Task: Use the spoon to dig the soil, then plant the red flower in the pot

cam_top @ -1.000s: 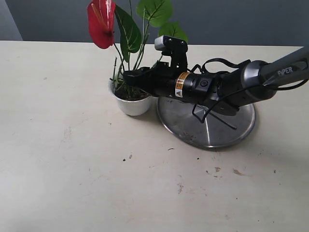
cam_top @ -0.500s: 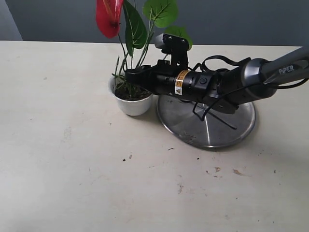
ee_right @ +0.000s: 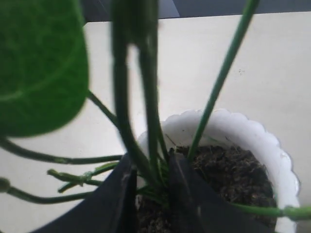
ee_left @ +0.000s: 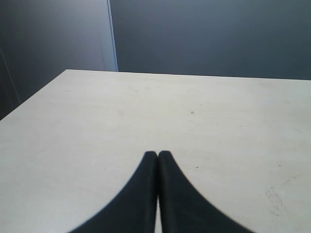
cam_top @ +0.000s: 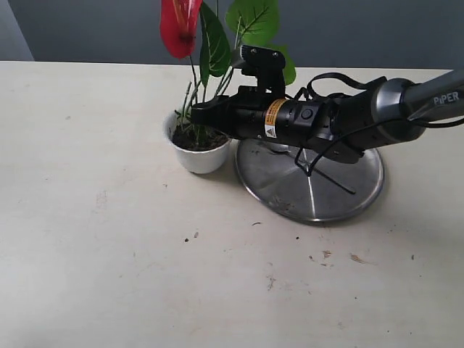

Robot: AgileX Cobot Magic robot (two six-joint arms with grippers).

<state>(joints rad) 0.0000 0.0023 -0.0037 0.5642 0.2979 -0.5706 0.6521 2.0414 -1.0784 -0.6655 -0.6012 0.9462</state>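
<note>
Right tool: reached in from the right, low over the plate. Its jaws were part-closed on the stem bundle of the flower, just above the soil. In the right wrist view the stems passed between the two fingers.

Left tool: jaws pressed together, nothing held, over bare worktop, away from the work.

Flower: roughly upright, with the red bloom and leaves high at the far edge and the base down inside the pot.

Pot: white, far-centre on the worktop, just left of the plate; their rims were near, contact not clear. Dark soil filled it close to the rim.

Spoon: not identified with certainty; a thin pale line on the plate might have been its handle.

Crumbs: a few dark specks on the near worktop.

Progress, as judged: digging appeared finished and planting was nearly complete, since the stems already stood in the soil. How deeply the base was seated could not be told. Remaining: let go of the stems, withdraw, and see that the flower stands unsupported.
</note>
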